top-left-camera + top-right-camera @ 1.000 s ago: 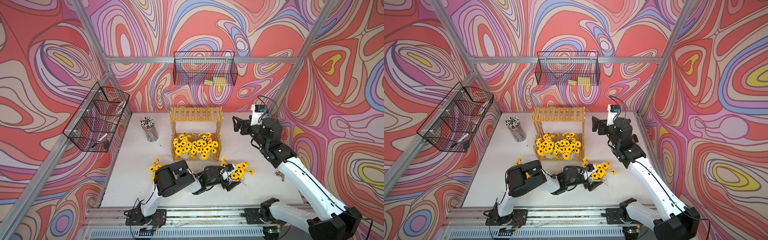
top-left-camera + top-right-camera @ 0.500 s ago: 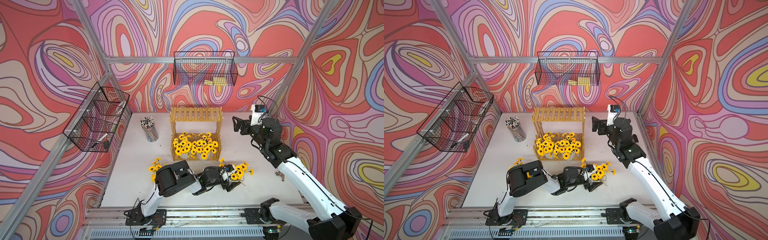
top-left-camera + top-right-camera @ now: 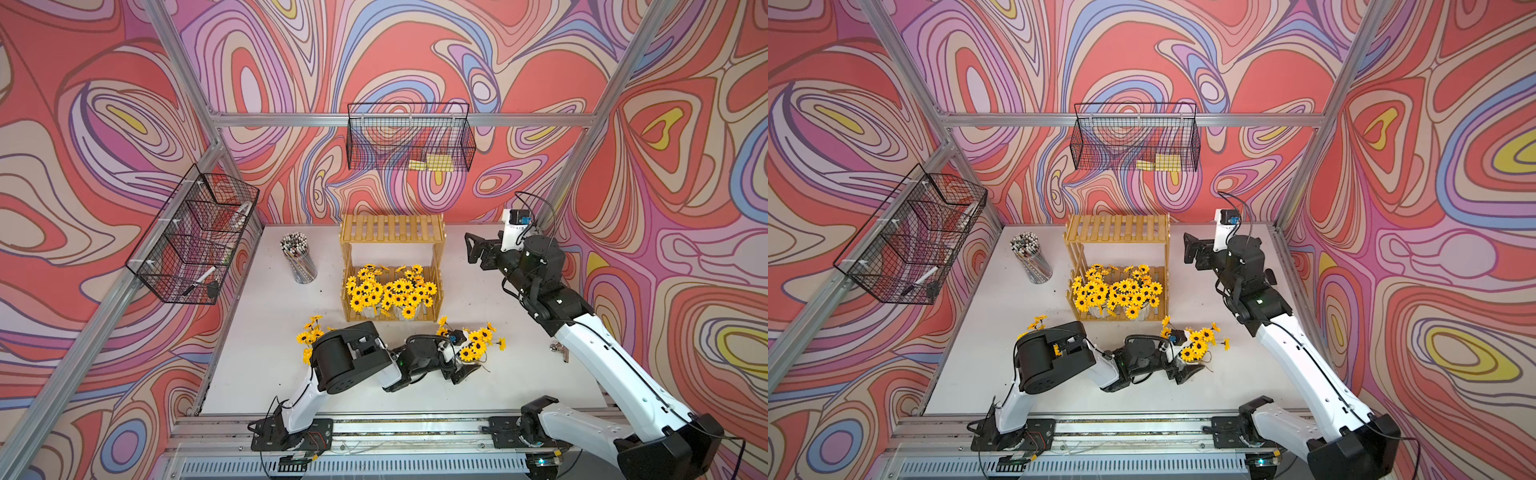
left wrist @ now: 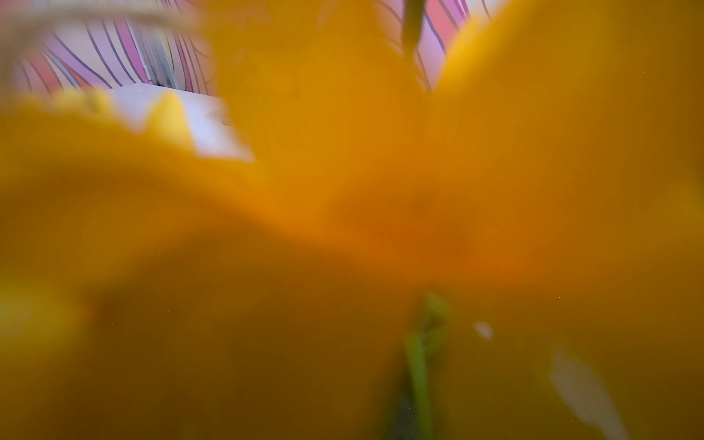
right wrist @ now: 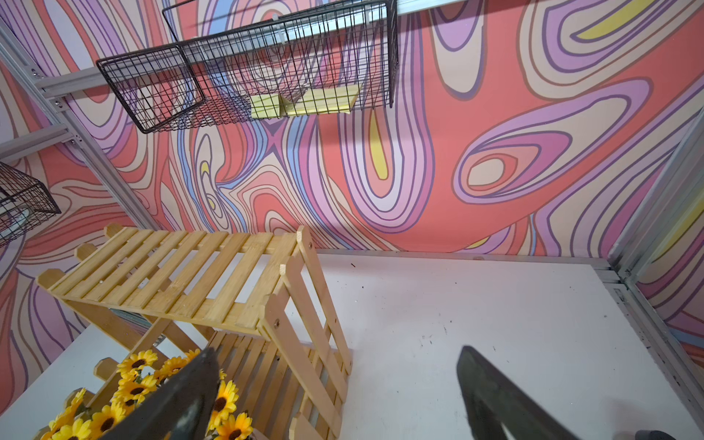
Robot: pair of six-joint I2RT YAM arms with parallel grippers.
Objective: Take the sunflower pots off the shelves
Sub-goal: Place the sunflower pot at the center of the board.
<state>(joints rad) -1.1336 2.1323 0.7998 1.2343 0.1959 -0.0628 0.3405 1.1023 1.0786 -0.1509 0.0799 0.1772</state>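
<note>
The wooden shelves [image 3: 390, 228] [image 3: 1117, 226] [image 5: 171, 274] stand at the back middle, and the top tier is bare. Sunflower pots [image 3: 390, 291] [image 3: 1117, 293] [image 5: 133, 388] crowd the lower tier. One sunflower pot [image 3: 309, 334] stands on the table behind my left arm. Another pot [image 3: 478, 347] [image 3: 1198, 345] stands on the table in front of the shelves, with my left gripper [image 3: 465, 359] open wide around its base. Blurred yellow petals [image 4: 343, 228] fill the left wrist view and hide the jaws. My right gripper [image 3: 471, 253] [image 5: 335, 400] hangs open and empty to the right of the shelves.
A clear cup of pencils [image 3: 298, 262] stands left of the shelves. Black wire baskets hang on the back wall [image 3: 409, 137] and the left wall [image 3: 195, 241]. A small metal clip [image 3: 559, 351] lies near the table's right edge.
</note>
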